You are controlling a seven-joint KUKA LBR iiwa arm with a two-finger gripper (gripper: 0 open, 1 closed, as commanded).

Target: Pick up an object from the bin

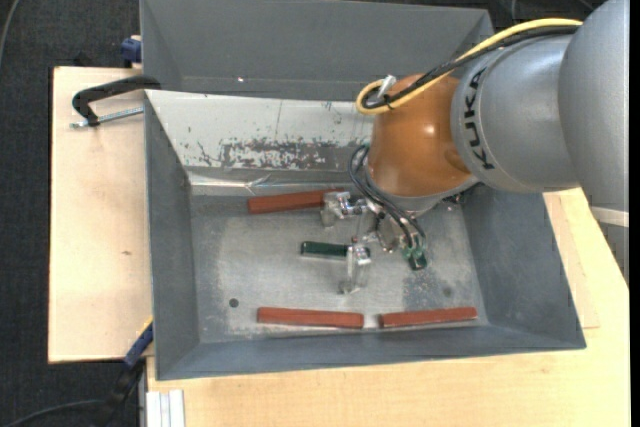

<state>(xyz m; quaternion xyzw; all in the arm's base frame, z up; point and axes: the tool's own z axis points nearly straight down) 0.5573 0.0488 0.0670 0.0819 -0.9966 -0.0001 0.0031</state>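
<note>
Down in a grey metal bin (pixel 170 215), below a grey robot arm (pixel 540 115) lettered "KUKA", among three long reddish-brown sticks (pixel 310 318), with gripper (pixel 355 260) low just beside a small dark green flat bar (pixel 322 250) at mid-floor, grip unreadable as open or closed, nothing visibly lifted, pick yet to be made.

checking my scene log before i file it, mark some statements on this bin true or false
1. A red-brown stick lies near the back wall of the bin. True.
2. A left front stick and a right front stick lie end to end along the front wall. True.
3. The gripper hangs over the front left corner. False: it is near the middle, beside a small dark green piece.
4. The small dark green piece rests on the front sticks. False: it lies on the bin floor, apart from them.
</note>
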